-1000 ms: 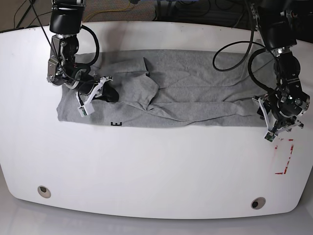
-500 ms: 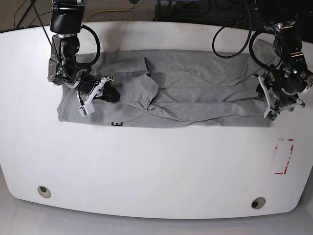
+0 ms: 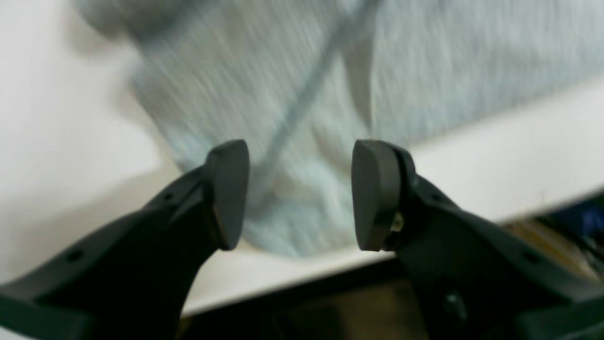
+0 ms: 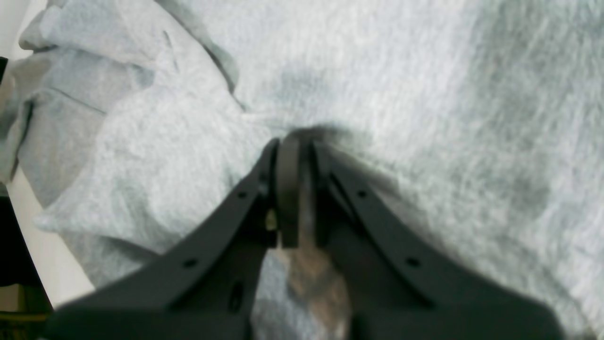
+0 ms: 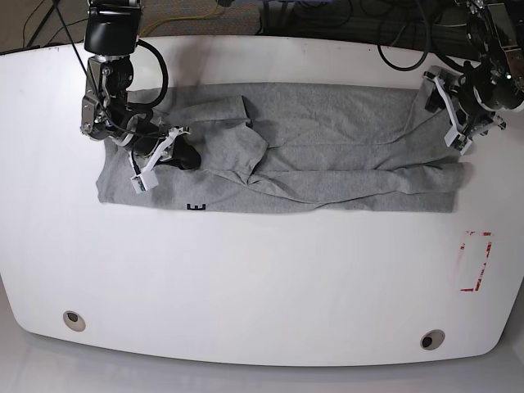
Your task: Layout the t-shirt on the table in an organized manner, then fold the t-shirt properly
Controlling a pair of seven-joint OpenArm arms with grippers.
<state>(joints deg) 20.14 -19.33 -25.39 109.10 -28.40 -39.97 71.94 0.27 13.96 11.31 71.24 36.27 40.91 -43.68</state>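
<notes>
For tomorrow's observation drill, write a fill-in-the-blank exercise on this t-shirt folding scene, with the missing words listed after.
1. The t-shirt is the colour ____.
2. The right gripper is ____ on the t-shirt's fabric.
3. The left gripper has its jaws ____, with nothing between them.
4. The rectangular tape mark on the table is ____.

Missing words: grey; shut; open; red

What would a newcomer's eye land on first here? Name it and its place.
The grey t-shirt, folded into a long wrinkled band across the far half of the white table. Next, the right pincer, shut on a fold of the t-shirt at its end, and the left pincer, open above the opposite end. A red tape mark sits near the table's edge.
</notes>
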